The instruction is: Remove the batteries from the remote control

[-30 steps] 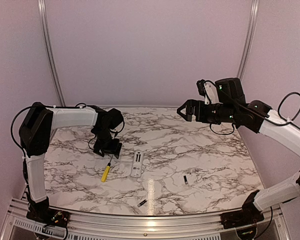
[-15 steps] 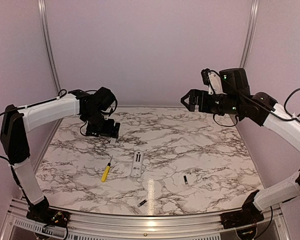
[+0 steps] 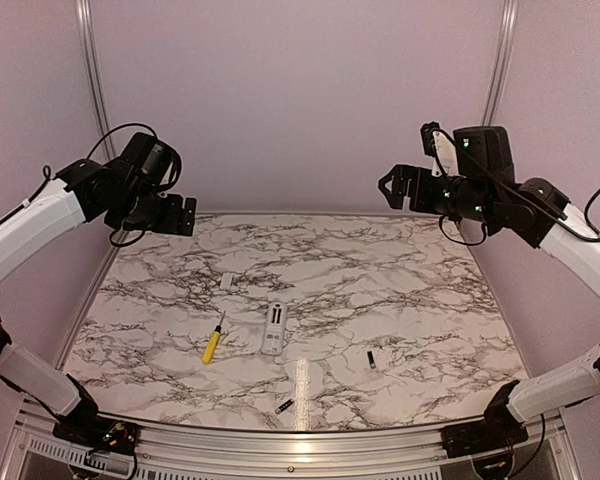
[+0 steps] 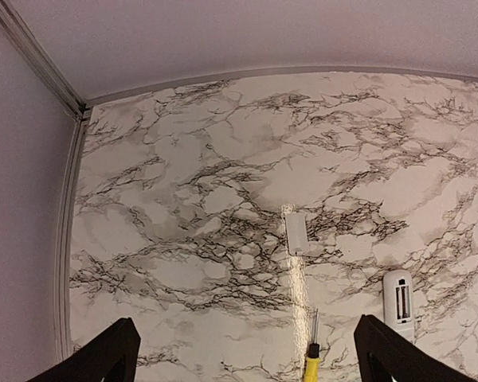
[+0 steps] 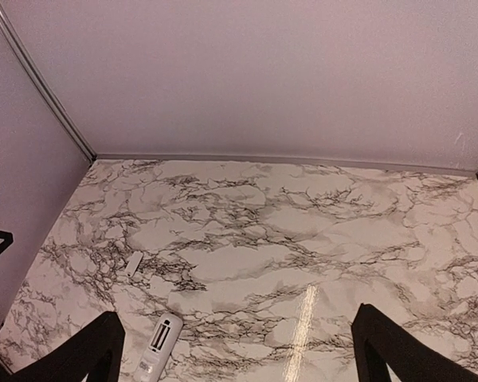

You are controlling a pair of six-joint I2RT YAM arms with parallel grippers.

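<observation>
From my screen, the left arm [image 3: 30, 225] and right arm [image 3: 580, 250] are white shells between black joints. Thin black cables [image 3: 130, 130] loop off them. Green lights [image 3: 463, 143] glow near the right wrist. The left gripper [image 3: 185, 215] and right gripper [image 3: 386, 188] are black.

The remote control [image 3: 273, 328] lies on the surface [image 3: 430, 300], lengthwise front to back. The screwdriver [image 3: 212, 342] lies just left of the remote control, apart from it. The cover piece [image 3: 227, 281] lies behind the remote control and to its left. The first battery [image 3: 371, 359] lies right of the remote control, slightly nearer the front. The second battery [image 3: 285, 406] lies before it, by the front edge. The left claw [image 3: 185, 215] hangs high, behind and left of the remote control. The right claw [image 3: 388, 187] hangs high, behind and to the right.
</observation>
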